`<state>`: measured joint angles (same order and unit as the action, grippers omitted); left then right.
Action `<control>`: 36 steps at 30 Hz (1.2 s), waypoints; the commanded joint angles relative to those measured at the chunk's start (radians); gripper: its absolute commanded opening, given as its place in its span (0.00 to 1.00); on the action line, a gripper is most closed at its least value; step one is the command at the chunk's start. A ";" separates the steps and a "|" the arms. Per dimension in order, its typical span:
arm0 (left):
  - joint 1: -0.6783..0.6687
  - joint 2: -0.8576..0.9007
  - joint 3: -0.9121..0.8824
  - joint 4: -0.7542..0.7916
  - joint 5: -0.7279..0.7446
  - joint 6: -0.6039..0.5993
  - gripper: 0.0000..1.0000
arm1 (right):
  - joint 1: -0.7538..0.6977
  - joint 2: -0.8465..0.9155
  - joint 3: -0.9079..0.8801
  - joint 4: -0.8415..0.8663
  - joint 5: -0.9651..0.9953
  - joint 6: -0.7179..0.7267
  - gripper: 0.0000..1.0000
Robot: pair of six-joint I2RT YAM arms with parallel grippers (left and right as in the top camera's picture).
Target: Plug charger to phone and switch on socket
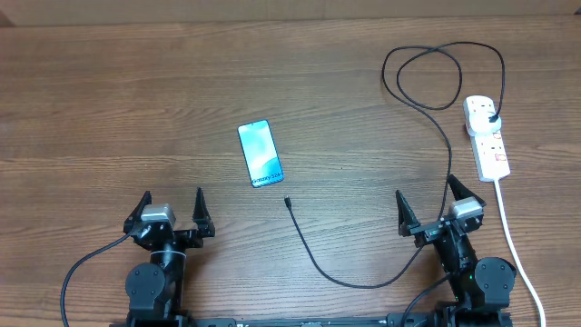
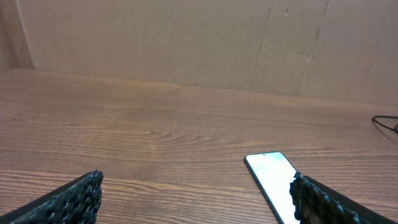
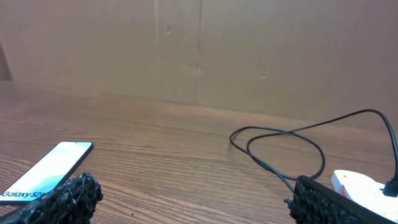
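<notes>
The phone (image 1: 260, 153) lies flat mid-table, screen up and lit; it also shows in the left wrist view (image 2: 273, 180) and the right wrist view (image 3: 46, 171). The charger cable (image 1: 363, 277) runs from its loose connector tip (image 1: 286, 202), just below the phone, in a loop to its black plug (image 1: 491, 116), seated in the white socket strip (image 1: 487, 136) at the right; the cable also shows in the right wrist view (image 3: 280, 140). My left gripper (image 1: 172, 205) is open and empty, below left of the phone. My right gripper (image 1: 427, 200) is open and empty, left of the strip.
The strip's white cord (image 1: 513, 245) runs down the right side, past my right arm. A brown cardboard wall (image 2: 186, 37) stands along the table's far edge. The cable loops wide at the back right (image 1: 436, 73).
</notes>
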<state>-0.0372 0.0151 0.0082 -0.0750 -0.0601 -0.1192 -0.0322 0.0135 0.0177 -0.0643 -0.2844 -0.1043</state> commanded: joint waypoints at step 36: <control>0.005 0.546 0.823 -0.559 0.332 -0.094 1.00 | -0.003 -0.011 -0.010 0.006 -0.002 -0.002 1.00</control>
<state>-0.0372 0.3901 0.6296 -0.5419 0.1478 -0.2047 -0.0322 0.0132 0.0177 -0.0635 -0.2848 -0.1051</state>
